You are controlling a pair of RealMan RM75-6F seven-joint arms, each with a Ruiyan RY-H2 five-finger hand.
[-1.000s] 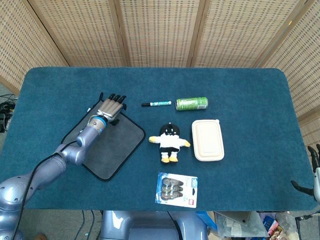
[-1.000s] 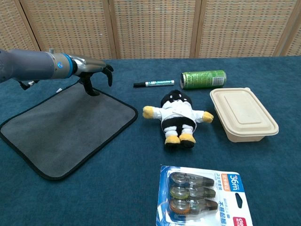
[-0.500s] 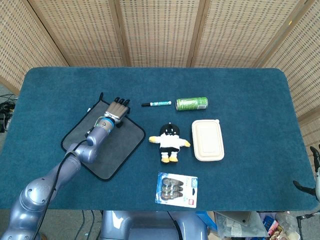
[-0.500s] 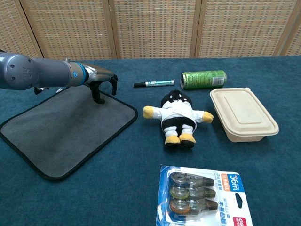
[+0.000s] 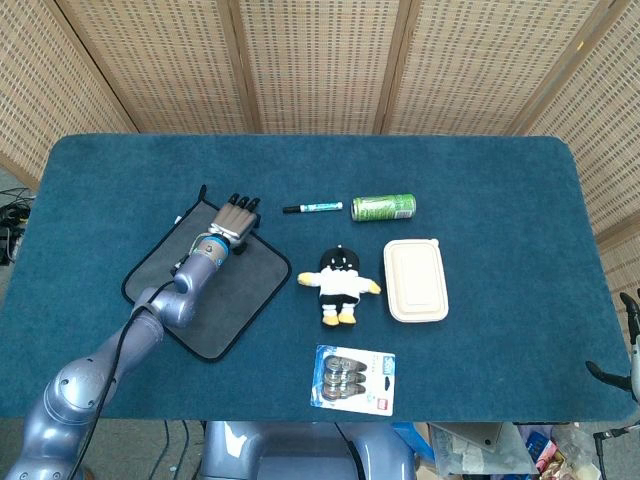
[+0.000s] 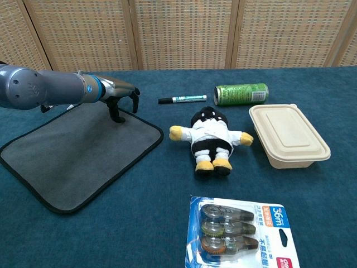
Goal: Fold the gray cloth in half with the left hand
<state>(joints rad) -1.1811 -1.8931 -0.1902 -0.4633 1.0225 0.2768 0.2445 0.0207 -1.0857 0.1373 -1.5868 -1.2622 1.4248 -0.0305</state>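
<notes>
— So where is the gray cloth (image 5: 207,283)?

— It lies flat on the blue table (image 5: 480,170), in the left part of the frame. It sits turned like a diamond, with a dark trim all around its edge.

— What is the left hand (image 5: 236,214) doing?

— It is over the top corner of the cloth. In the chest view the fingers (image 6: 134,99) bend down and the thumb touches the cloth near the edge. It does not have hold of the cloth.

— Is there room around the cloth?

— Yes, bare table on its left and upper sides. On the right, a penguin plush toy (image 5: 340,284) is near the cloth's right corner. A marker pen (image 5: 312,208) lies just right of the hand, then a green can (image 5: 383,207) on its side. A beige lidded box (image 5: 415,280) and a pack of tape rolls (image 5: 355,379) are farther off.

— And the right hand (image 5: 632,345)?

— Only a bit shows at the lower right edge. It is wide open.
</notes>
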